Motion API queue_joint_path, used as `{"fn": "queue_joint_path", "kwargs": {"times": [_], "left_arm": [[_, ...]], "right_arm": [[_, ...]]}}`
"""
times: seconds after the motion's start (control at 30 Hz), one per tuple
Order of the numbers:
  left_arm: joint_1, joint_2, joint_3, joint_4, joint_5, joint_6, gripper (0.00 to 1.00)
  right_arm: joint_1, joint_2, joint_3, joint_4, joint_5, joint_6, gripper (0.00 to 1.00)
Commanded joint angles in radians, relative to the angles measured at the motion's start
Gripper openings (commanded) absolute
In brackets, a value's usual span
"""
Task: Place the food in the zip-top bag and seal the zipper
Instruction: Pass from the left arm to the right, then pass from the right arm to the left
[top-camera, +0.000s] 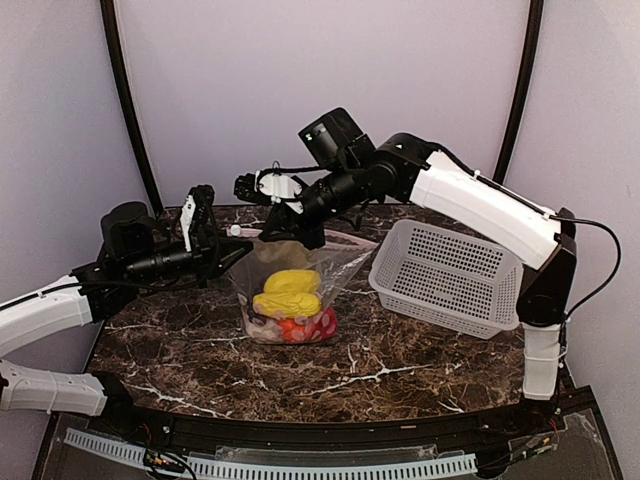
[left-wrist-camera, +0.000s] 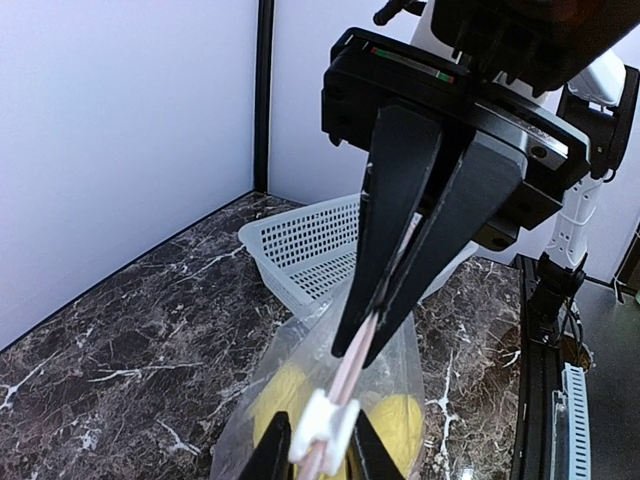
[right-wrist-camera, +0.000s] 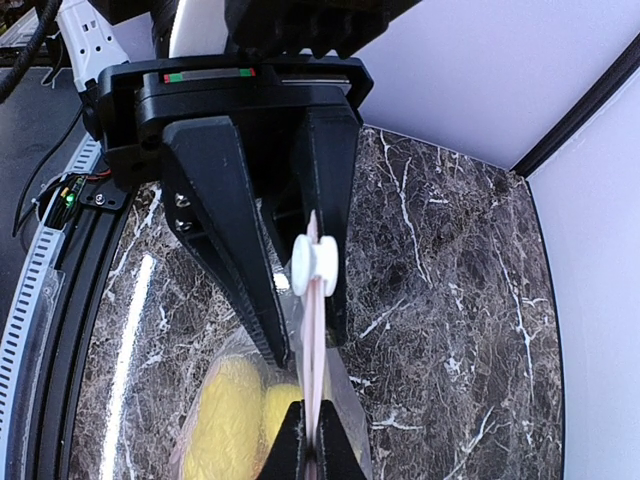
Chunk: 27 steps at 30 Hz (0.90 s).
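**Entry: zipper closure, slider run in hand**

1. Right gripper: clamped flat on the zipper, a little way along from the slider. Treat it as your anchor and leave it clamped.

2. Left gripper: jaws parted and straddling the white slider. The right wrist view shows a gap on one side. Whether the other pad touches the slider cannot be made out.

3. Zipper: a pinkish-white strip running straight between the two grippers, held up off the table.

4. Zip-top bag: clear, hanging from the strip, its bottom resting on the marble. The food is already inside and settled low, with the yellow pieces above an orange-red piece.

5. Basket: white and perforated, near the bag's right side. It plays no part in this step.

**Handling notes**

- Close the left jaws square on the slider body, not on the thin strip beside it.
- Draw the slider along the strip's own line and keep the strip taut against the right clamp.
- Keep both wrists level so the weight of the food does not twist the mouth of the bag.
- Likely faults are the small slider slipping from the pads and the strip buckling if the two grippers drift closer together.
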<state>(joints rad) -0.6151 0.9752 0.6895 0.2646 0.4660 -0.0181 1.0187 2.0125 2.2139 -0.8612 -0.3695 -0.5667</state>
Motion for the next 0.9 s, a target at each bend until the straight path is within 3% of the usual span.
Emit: {"fn": "queue_joint_path", "kwargs": {"times": [0.0,0.57,0.7,0.87], "left_arm": [[0.003,0.015,0.037,0.029,0.063,0.012,0.17],[0.003,-0.06,0.037,-0.047,0.044,0.06,0.04],[0.003,-0.033,0.057,-0.061,0.068,0.05,0.01],[0.003,-0.007,0.067,-0.06,0.097,0.044,0.01]], "right_arm": [[0.009,-0.011,-0.002,0.022,-0.006,-0.004,0.02],[0.009,-0.003,-0.002,0.027,0.024,-0.012,0.03],[0.008,0.002,0.021,0.022,-0.02,-0.006,0.14],[0.011,0.017,0.077,0.007,-0.155,0.013,0.37]]}}
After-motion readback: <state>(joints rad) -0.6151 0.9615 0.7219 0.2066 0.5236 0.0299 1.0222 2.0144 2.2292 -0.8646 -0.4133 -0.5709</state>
